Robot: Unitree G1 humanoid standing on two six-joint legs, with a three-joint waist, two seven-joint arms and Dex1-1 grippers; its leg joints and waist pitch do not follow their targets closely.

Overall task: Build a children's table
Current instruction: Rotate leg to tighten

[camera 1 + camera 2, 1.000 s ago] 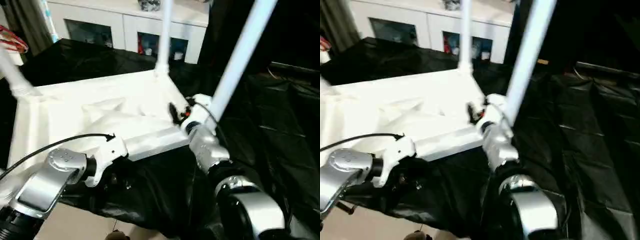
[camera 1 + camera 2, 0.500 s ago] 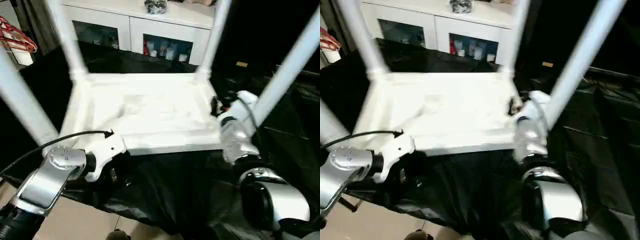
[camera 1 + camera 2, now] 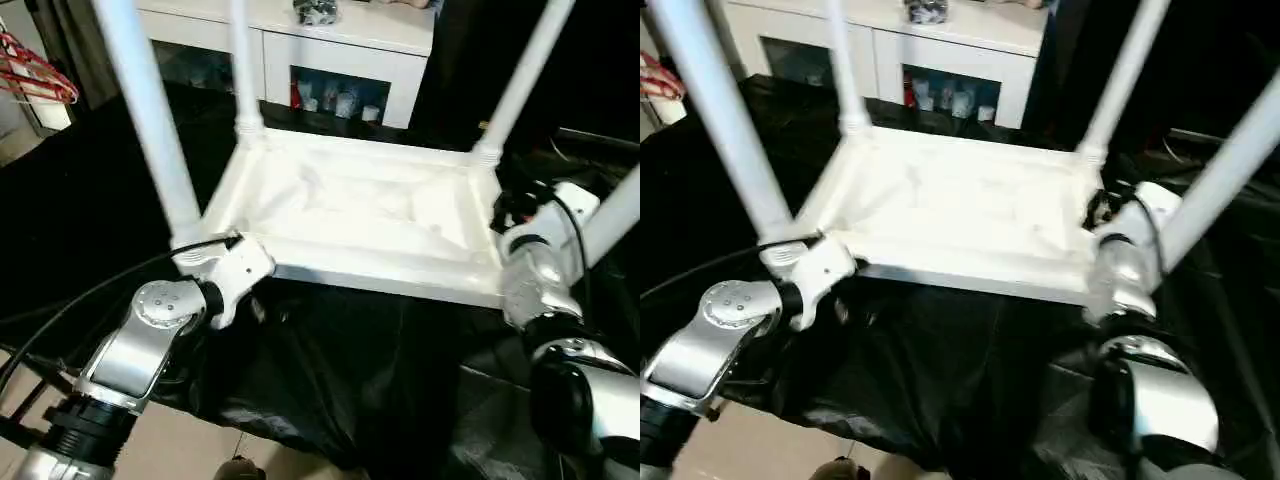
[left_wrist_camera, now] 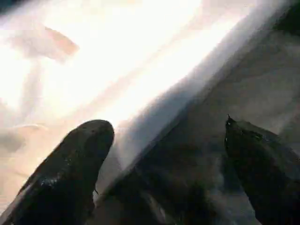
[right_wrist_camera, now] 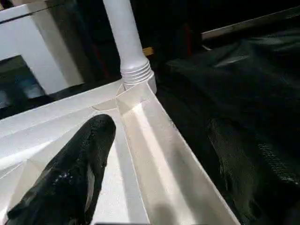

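White table (image 3: 365, 215) upside down, legs (image 3: 145, 110) upward

My two head cameras sit side by side, looking forward and down over my forearms — both take in the upturned tabletop (image 3: 370, 215) on the black sheet (image 3: 330, 370), with the white cabinet (image 3: 345, 45) beyond. My left wrist camera looks along my left gripper (image 4: 164, 140), very close to the tabletop's near edge. My right wrist camera looks along my right gripper (image 5: 168, 150) at the tabletop's side wall and far right leg (image 5: 124, 37) — a corner the head views share.
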